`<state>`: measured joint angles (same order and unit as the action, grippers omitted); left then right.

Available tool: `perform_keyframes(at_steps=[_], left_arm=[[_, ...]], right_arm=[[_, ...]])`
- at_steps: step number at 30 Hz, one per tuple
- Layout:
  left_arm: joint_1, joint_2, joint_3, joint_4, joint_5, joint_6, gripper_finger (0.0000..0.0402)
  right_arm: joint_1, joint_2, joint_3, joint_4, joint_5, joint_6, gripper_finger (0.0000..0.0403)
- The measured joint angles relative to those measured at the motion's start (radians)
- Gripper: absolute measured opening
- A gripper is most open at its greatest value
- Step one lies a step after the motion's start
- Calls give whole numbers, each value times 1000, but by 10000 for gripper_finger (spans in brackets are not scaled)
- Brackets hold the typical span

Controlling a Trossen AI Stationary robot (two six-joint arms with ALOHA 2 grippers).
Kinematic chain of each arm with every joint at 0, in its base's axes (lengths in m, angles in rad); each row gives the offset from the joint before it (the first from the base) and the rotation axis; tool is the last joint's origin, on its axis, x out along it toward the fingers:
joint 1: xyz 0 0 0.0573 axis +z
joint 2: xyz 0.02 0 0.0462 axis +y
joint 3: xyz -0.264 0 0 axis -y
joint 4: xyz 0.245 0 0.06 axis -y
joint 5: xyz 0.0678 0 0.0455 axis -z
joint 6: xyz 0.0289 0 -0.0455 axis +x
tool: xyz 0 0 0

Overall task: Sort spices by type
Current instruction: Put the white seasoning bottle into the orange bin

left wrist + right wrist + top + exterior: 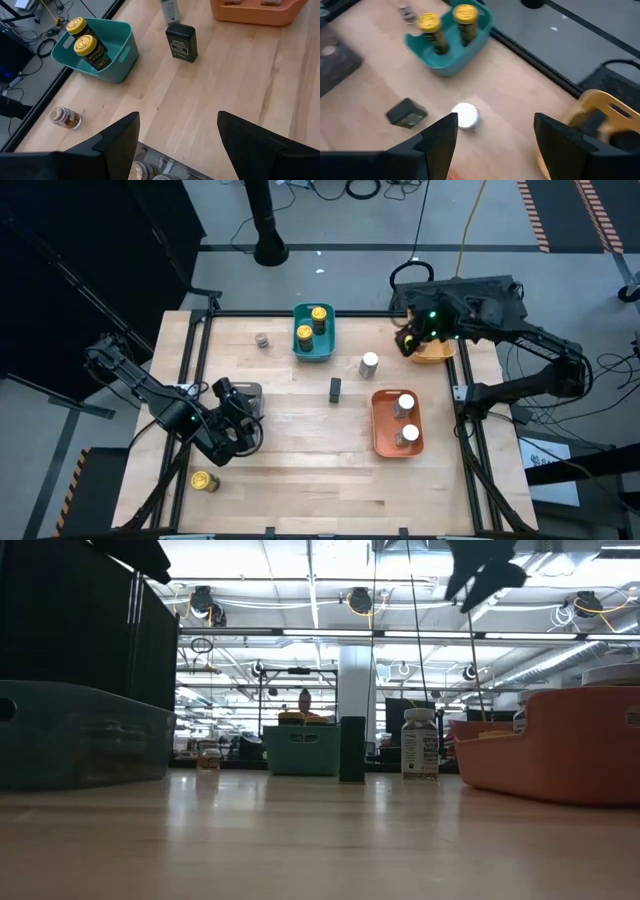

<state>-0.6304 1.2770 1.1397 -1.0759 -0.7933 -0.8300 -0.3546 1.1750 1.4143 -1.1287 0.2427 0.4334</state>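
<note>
Two yellow-topped jars (312, 322) stand in the teal tray (328, 345), and two white-topped jars (406, 418) stand in the orange tray (380, 430). On the bare table stand a white-topped jar (369, 364), a slim black jar (335, 389), a grey-brown-topped jar (262, 340) and a yellow-topped jar (205, 481). My left gripper (177, 135) hangs open over the grey tray (155, 159), where grey-brown tops (142, 171) show. My right gripper (495, 135) is open and raised between the yellow tray (600, 107) and the white-topped jar (465, 116).
The yellow tray (437, 352) sits at the table's far right, the grey tray (247, 392) at its left. In the low view the black jar (352, 749) and white-topped jar (419, 744) stand mid-table. Bare wood runs along the near edge.
</note>
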Motion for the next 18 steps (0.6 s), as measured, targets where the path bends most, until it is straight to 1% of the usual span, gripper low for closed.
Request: perform_keyframes(at_steps=[3,7,13,18], left_arm=[[0,0,0,0,-1,0,274],[0,0,0,-1,-9,0,274],[0,0,0,-2,-10,0,274],[0,0,0,-4,-16,1,274]], right_arm=[[63,49,0,54,18,6,244],[102,138,0,116,19,26,244],[108,294,-2,127,18,83,244],[96,391,-2,120,17,87,244]])
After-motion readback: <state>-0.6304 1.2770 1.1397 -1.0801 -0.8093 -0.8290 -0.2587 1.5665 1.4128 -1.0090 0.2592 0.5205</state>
